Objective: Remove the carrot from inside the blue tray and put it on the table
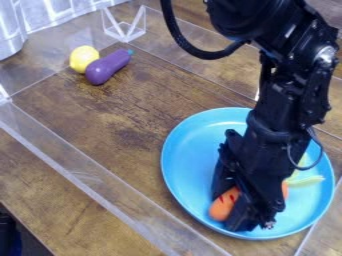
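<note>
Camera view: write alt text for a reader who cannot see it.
A black robot hand points down over an orange carrot inside the blue tray on a wooden table. A purple eggplant and yellow ball lie at the far left.
</note>
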Available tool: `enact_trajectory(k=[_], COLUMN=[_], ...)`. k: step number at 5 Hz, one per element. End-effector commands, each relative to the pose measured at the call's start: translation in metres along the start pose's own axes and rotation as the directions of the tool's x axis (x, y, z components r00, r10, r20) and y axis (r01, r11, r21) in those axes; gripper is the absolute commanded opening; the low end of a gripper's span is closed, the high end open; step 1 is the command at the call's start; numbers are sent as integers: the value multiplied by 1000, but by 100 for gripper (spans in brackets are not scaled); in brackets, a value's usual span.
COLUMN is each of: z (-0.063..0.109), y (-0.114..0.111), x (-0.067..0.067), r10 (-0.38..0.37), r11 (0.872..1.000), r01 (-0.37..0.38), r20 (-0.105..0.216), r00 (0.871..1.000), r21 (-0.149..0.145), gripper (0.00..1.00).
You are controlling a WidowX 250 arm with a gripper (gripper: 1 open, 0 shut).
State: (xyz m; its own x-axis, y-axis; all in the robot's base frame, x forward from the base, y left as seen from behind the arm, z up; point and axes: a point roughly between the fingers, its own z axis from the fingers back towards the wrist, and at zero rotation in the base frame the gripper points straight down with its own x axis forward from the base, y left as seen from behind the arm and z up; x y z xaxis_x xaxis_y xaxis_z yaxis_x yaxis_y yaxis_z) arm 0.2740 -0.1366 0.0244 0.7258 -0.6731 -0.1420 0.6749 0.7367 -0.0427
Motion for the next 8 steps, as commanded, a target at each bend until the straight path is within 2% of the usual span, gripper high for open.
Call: enact_trajectory(k=[1, 8], z=[17, 30], y=[-5, 5], x=[3, -4], r10=[-33, -47], r11=[999, 998], r01=[32, 46], r20=[47, 31], r00=[998, 998], r21=[19, 54], gripper=[0, 0])
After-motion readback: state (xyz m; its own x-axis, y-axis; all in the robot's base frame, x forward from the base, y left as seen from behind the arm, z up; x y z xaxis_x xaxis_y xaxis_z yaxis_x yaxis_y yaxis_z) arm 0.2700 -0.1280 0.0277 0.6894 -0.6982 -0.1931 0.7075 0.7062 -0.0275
